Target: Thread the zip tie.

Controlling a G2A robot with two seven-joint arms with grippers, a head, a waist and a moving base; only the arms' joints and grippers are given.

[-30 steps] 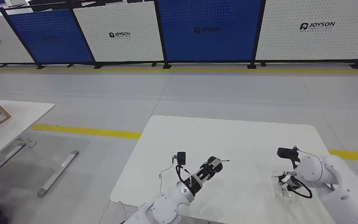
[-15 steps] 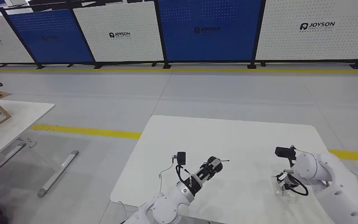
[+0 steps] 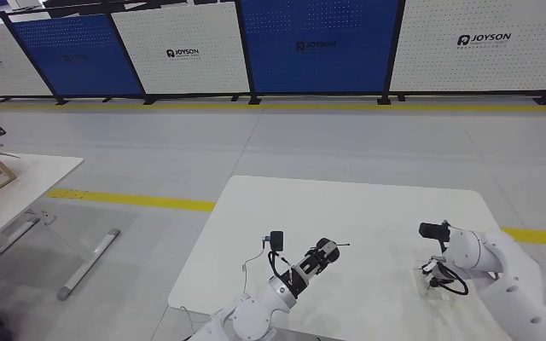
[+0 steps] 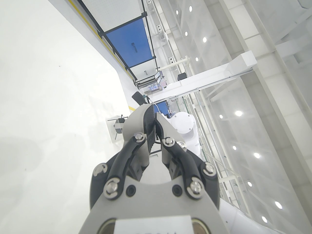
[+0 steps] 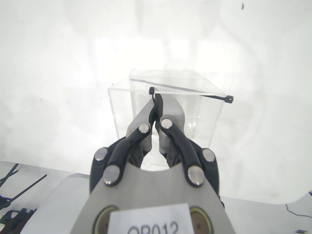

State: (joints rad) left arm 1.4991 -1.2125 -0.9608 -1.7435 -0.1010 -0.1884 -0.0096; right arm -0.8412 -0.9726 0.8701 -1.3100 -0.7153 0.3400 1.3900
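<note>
**Zip tie** (image 5: 153, 98): thin black strap, probably light, springy and slick. It will likely bend away if held far from the head, so a grip close behind the head looks best.
**Location:** pinched in the right hand (image 5: 158, 104), fingers pressed on the strap, head just above the fingertips, at the clear box (image 5: 117, 113) on the worktop (image 5: 73, 49).
**Second tie** (image 5: 185, 90): lies across the box's top, head overhanging one edge.
**Left hand** (image 4: 154, 120): well apart, fingers pressed together. It holds a thin black tie.
</note>
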